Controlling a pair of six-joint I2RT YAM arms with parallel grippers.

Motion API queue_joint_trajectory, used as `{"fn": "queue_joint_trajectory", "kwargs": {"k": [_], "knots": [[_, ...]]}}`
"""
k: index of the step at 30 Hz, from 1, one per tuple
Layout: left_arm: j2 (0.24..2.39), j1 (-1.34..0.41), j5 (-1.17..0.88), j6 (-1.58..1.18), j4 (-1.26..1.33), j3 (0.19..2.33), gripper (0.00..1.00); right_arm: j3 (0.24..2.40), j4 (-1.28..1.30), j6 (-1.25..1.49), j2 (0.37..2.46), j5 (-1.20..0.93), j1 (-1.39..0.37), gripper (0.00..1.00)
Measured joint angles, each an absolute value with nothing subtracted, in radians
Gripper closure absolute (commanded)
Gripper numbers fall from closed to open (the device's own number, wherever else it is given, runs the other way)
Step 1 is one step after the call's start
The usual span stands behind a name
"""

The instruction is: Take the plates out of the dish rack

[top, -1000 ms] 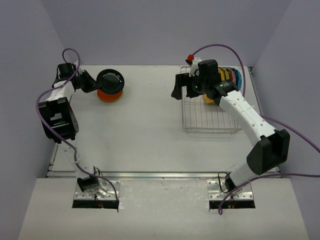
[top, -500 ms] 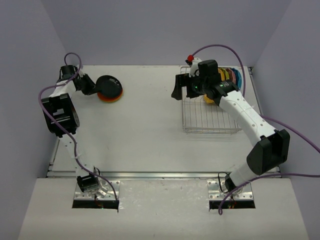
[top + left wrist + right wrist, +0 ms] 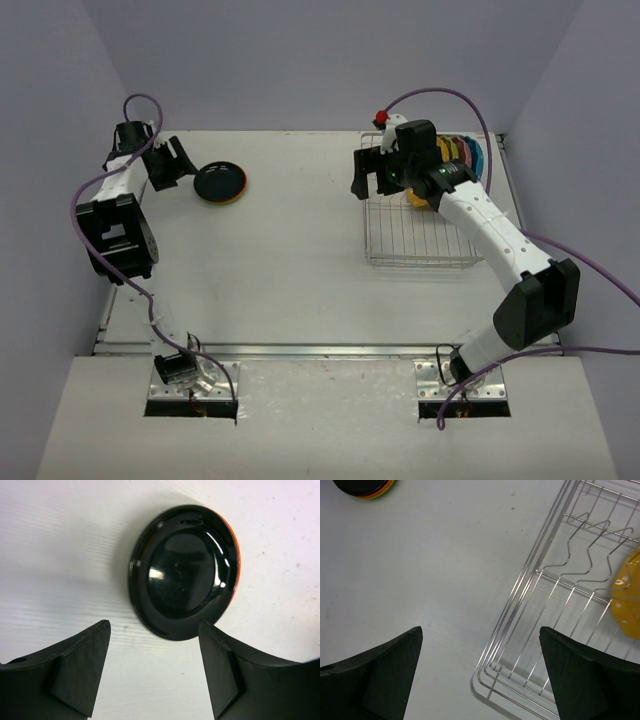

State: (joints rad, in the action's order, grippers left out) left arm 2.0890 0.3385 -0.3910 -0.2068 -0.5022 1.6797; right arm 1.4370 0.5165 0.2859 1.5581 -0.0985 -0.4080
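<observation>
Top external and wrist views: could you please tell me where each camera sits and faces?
Top external: above, behind the bases; looks down on both arms, white table, silver wire dish rack.
Left wrist: on the left arm; looks down past open left end effector at glossy black round plate.
Right wrist: on the right arm; looks down past open right end effector at rack corner, yellow dotted plate.
Shared: the black plate shows in all three.
</observation>
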Motion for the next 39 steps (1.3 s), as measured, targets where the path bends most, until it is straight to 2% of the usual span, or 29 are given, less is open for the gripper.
{"fn": "queue_joint_trajectory", "kwargs": {"k": [5, 7, 10, 14, 17, 29, 39], "knots": [[1.885, 0.261, -0.179, -0.069, -0.484, 1.601, 0.3, 1.453, 0.545, 0.229, 1.558, 0.062, -0.403, 0.01], [1.8, 0.2, -0.107, -0.015, -0.459, 1.55, 0.3, 1.455, 0.551, 0.215, 1.558, 0.108, -0.387, 0.05], [1.688, 0.102, -0.032, 0.048, -0.41, 1.462, 0.29, 1.456, 0.561, 0.199, 1.559, 0.163, -0.34, 0.22], [1.554, 0.01, 0.031, 0.098, -0.384, 1.333, 0.26, 1.464, 0.568, 0.173, 1.57, 0.237, -0.235, 0.53], [1.489, -0.038, 0.078, 0.119, -0.377, 1.281, 0.26, 1.483, 0.572, 0.151, 1.598, 0.297, -0.174, 0.59], [1.42, -0.129, 0.155, 0.131, -0.35, 1.195, 0.25, 1.554, 0.555, 0.131, 1.744, 0.453, -0.134, 0.69], [1.42, -0.129, 0.172, 0.131, -0.333, 1.185, 0.25, 1.649, 0.548, 0.131, 1.802, 0.442, -0.134, 0.66]]}}
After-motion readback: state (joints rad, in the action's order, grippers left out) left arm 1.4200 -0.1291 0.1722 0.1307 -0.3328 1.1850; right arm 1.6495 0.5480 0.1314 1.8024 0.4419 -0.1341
